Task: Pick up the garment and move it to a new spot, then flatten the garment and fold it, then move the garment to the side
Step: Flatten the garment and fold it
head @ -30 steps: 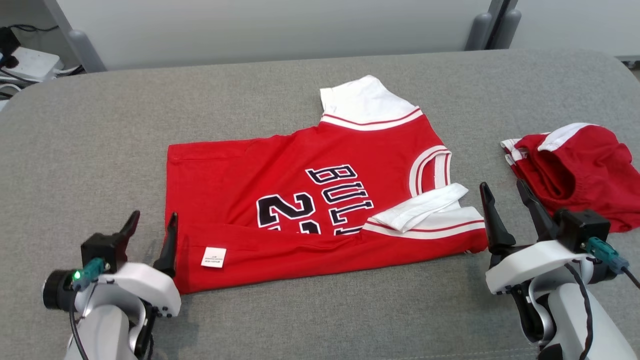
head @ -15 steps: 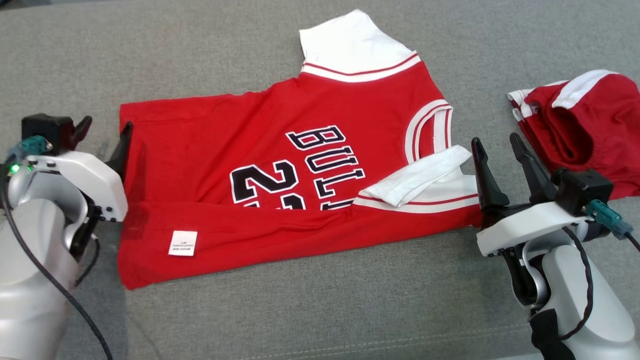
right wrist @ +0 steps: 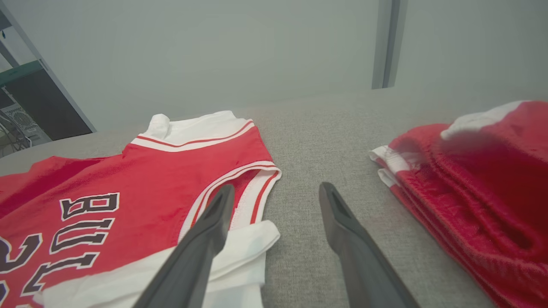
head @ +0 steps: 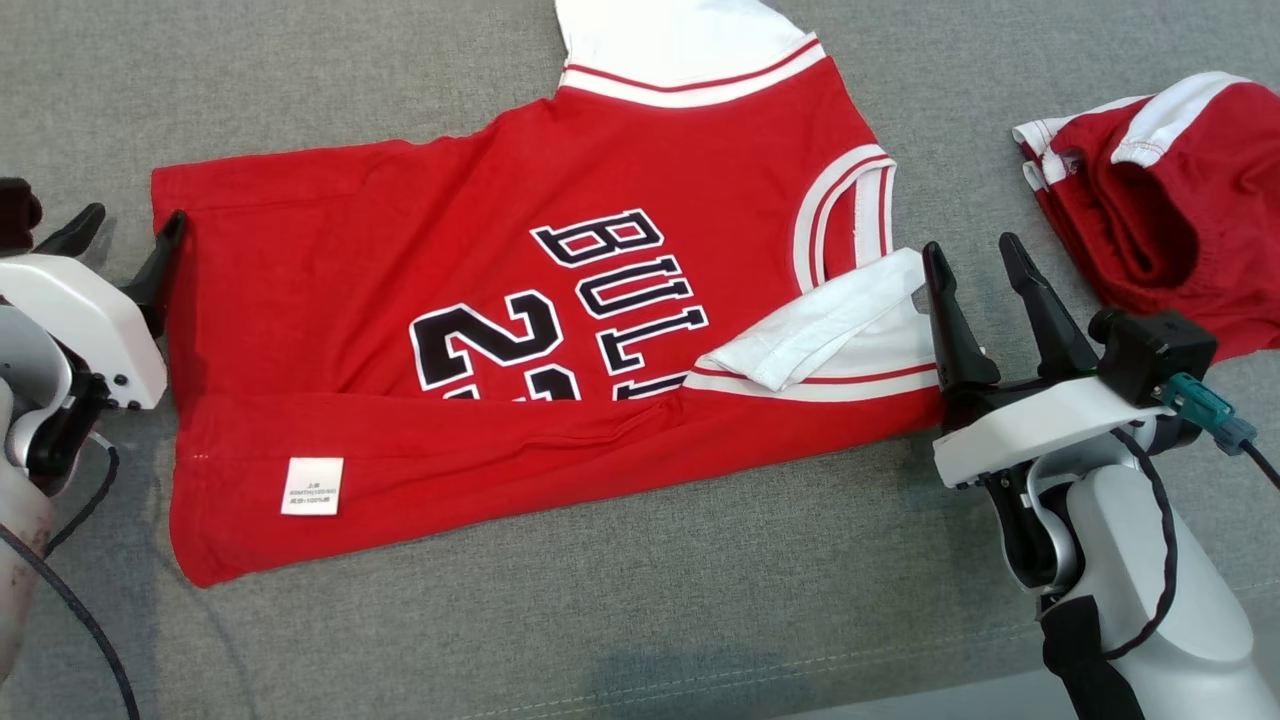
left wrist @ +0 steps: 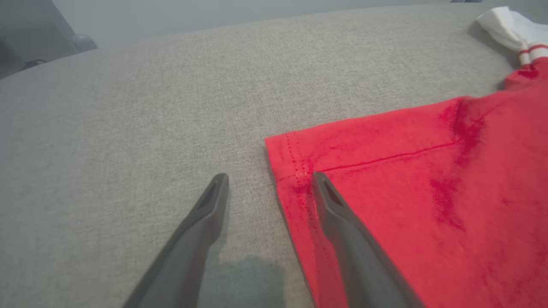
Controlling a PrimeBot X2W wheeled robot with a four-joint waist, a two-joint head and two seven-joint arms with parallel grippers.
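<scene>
Grey cushion (head: 640,620) carries your red jersey (head: 400,290), partly folded; your left gripper (head: 135,215) waits at its nine o'clock, fingers apart; right gripper (head: 970,247) at three o'clock, also apart.

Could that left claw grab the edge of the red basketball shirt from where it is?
Probably yes. The left gripper stands open right at the hem of the red basketball jersey, one finger over the cloth, one over bare grey cushion; nothing lies between.
</scene>
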